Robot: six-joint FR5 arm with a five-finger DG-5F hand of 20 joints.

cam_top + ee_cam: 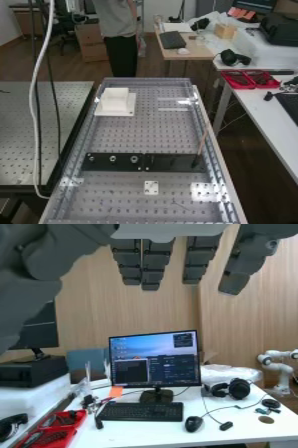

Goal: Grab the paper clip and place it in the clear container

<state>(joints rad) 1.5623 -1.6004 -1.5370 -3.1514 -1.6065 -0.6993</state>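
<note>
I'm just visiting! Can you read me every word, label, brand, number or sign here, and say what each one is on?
No text can be read with certainty.
Monitor: too small to read.
Keyboard: any key markings are too small to read.
Orange note: no legible writing.

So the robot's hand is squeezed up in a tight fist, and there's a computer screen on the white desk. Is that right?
Not quite: the wrist view shows the hand open, its fingers straight, not in a fist. The computer screen is on the white desk.
</note>
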